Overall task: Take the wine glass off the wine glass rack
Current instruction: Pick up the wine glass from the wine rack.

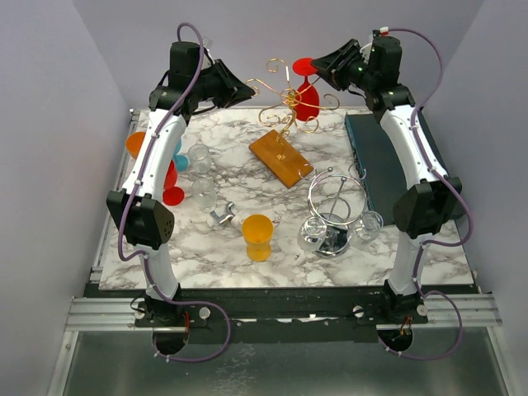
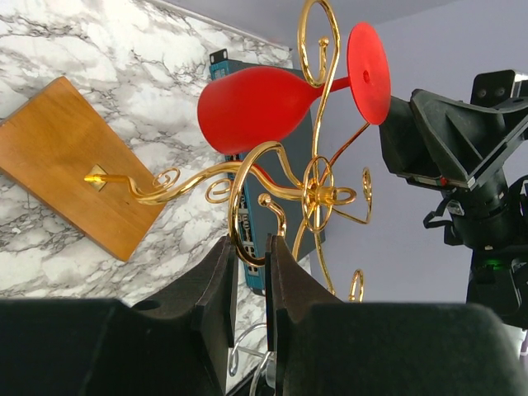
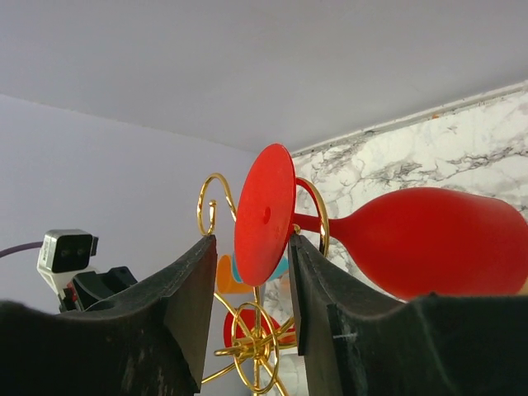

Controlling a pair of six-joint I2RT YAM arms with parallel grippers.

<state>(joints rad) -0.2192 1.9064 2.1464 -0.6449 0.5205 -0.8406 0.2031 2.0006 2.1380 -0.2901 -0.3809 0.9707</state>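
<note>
So the wine glass we're after hangs upside down on the right side of the wine glass rack, foot on top and bowl below; the rack stands at the far middle of the marble table. The glass is glossy, solid red, and we can't tell if it's plastic or coated glass; either way we'd guess it's light, stiff and slick, with the thin stem as the weak spot; the flat round foot, or the stem just under it, looks like the handiest place to grab. The rack is thin gold wire bent into curls on a flat wooden base; probably springy and a bit tippy. The left gripper is pinched nearly shut on one gold curl, apparently steadying it; the right gripper sits about half open with fingers either side of the foot disc, a gap showing on one side, so not clamped yet; we'd slide the foot out along the wire rather than yank it.
</note>
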